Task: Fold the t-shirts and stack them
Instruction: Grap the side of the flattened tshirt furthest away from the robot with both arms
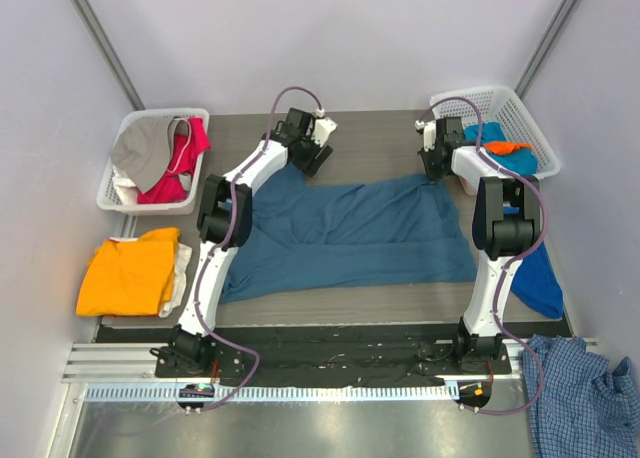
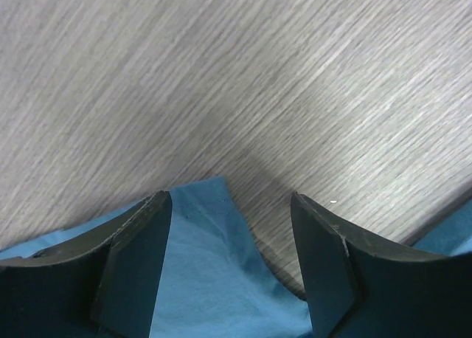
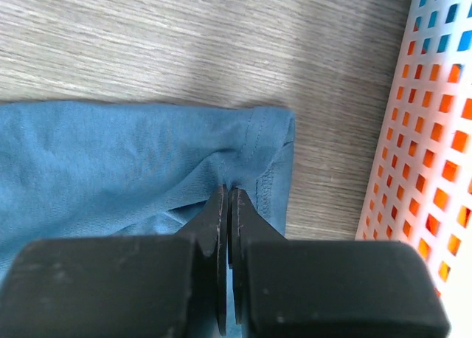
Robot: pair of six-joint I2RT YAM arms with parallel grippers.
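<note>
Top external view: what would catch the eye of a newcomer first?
A large teal-blue t-shirt lies spread across the middle of the table. The right pincer is shut on its far right corner, while the left pincer stands open over its far left corner. A folded orange t-shirt lies at the near left.

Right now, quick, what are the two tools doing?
Left tool: open, around a corner of the blue t-shirt.
Right tool: closed, pinching the blue t-shirt's edge.
</note>
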